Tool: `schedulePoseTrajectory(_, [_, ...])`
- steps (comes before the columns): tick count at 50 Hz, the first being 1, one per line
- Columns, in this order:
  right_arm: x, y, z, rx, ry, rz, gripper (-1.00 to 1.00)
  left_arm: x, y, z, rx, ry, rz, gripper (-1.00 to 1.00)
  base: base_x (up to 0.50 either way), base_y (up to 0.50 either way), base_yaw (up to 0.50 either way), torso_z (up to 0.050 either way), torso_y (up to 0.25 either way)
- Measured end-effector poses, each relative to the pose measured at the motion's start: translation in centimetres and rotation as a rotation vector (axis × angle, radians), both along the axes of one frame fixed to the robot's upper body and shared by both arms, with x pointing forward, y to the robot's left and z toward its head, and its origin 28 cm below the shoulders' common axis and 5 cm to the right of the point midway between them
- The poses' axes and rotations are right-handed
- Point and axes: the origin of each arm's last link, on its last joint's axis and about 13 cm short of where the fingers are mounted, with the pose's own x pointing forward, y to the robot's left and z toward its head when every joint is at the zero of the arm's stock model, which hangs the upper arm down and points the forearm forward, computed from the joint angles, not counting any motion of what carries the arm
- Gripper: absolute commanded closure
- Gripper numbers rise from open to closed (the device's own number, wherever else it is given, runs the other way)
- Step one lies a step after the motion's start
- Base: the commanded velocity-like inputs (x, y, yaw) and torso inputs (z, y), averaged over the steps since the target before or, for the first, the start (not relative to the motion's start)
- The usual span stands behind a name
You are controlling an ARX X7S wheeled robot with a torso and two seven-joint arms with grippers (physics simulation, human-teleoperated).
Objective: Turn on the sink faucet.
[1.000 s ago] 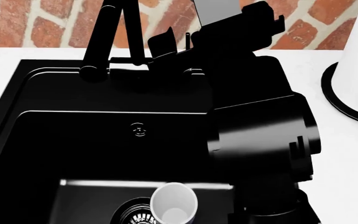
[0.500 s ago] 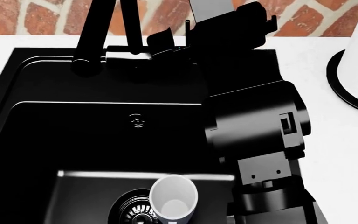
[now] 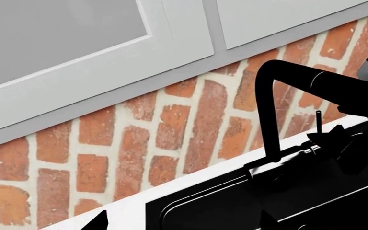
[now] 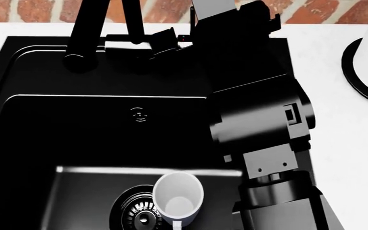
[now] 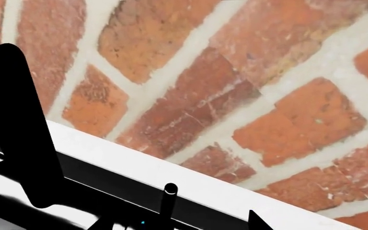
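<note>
Right tool at the faucet's lever, nothing gripped yet

The right tool (image 4: 171,42) sits at the back rim of the sink (image 4: 17,72), its dark fingers close around the thin lever (image 5: 168,201) of the faucet (image 3: 280,120); from the right wrist view the lever stands between two finger tips with daylight on both sides, so I'd call the tool partly spread and holding nothing (whether a tip grazes the lever, I cannot tell). That faucet is fixed to the counter (image 4: 337,124) at the sink's back edge, below the brick wall (image 3: 171,129). It looks rigid, smooth metal, likely slick; only the lever should give, so a light sideways push or pinch near its top seems right. The left tool shows only its fingertips, apart, in the left wrist view. A white cup (image 4: 178,197) lies by the drain (image 4: 136,215).
</note>
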Motion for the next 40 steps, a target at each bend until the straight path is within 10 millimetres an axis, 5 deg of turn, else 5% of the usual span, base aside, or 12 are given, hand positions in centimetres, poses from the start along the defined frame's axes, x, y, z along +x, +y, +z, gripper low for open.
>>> schedulePoseTrajectory(26, [0.22,-0.3,0.28,-0.008,-0.01,-0.015,-1.0,-0.52,0.11,0.33,0.01,-0.005,0.004,-1.0,0.0,0.0,0.0,0.023,-0.054])
schedulePoseTrajectory(40, [0.41,-0.4,0.21,0.017,-0.015,-0.012,-1.0,-0.71,0.19,0.07,0.003,0.0,0.001,-1.0,0.0,0.0,0.0,0.0,0.0])
